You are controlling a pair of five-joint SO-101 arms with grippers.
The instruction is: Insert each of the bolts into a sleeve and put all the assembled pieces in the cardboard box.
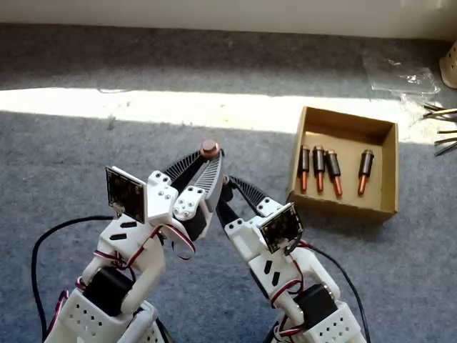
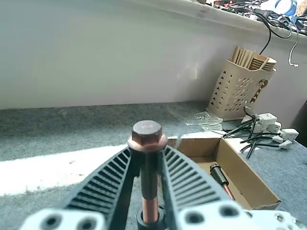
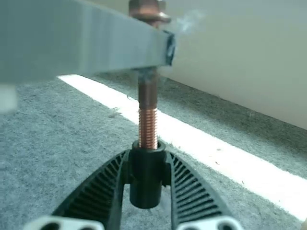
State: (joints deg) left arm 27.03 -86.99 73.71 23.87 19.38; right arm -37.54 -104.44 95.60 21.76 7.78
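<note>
**Item: bolt** point(image 2: 147, 136). Copper-coloured with a flanged hex head, a plain shank and a threaded lower end. Judged light, rigid, smooth and not fragile. It stands upright above the tabletop point(image 1: 71, 164).
- Hold: the left hand point(image 2: 147, 152) is closed on the shank just under the head. The flange sits on the fingertips, which should stop it sliding down.

**Item: sleeve** point(image 3: 145, 177). A short black tube, judged stiff and light, and its round wall may twist in a grip.
- Hold: the right hand point(image 3: 146, 160) is clamped round its upper body, directly below the left hand.
- Fit: the bolt's threaded end is entered in the sleeve mouth, with much of the thread showing above it.

**Item: box** point(image 1: 341, 205). Cardboard with an open top and low walls, near the hands on the robot's right.
- Contents: four assembled pieces point(image 1: 319, 168) lying side by side, three close together and one apart.
- Free floor: between the third and fourth pieces, and along the right wall.

**Clearances**
- Open tabletop lies to the left and ahead of the hands.
- The near box wall is the one edge to lift over.
- Cables point(image 1: 443, 128) and a basket point(image 2: 244, 86) lie beyond the box's far right side.
- The two hands are stacked close together, so there is little slack between them.
</note>
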